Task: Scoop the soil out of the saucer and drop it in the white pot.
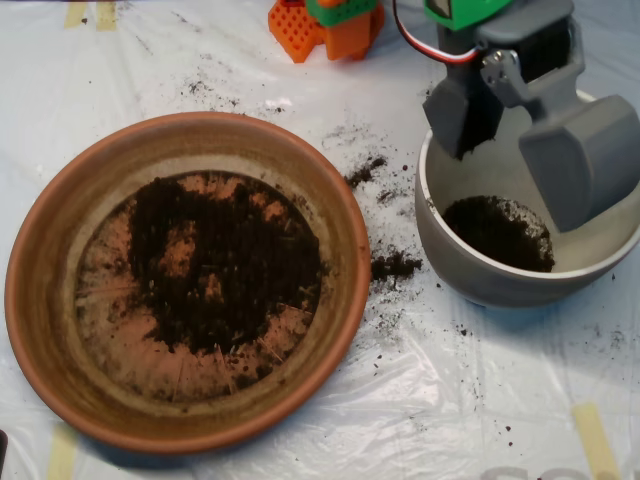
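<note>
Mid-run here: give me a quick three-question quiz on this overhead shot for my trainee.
1. True or false: the scoop hangs over the white pot.
2. Where does spilled soil lie? A) on the sheet between saucer and pot B) on the orange block C) piled on the saucer's rim
3. Fill in: most soil sits in the ___.

Key: 1 true; 2 A; 3 saucer. The pot also holds a dark patch of soil, and the scoop's two halves stand apart.
</note>
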Action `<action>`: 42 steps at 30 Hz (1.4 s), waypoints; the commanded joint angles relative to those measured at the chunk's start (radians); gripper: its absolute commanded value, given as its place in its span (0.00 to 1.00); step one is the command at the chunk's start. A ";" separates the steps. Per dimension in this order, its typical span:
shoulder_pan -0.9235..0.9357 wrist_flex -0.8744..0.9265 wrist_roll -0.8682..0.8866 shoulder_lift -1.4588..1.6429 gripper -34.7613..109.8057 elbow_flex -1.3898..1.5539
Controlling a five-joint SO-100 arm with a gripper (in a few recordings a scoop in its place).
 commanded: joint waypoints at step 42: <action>0.696 -0.451 -0.202 0.100 0.52 0.746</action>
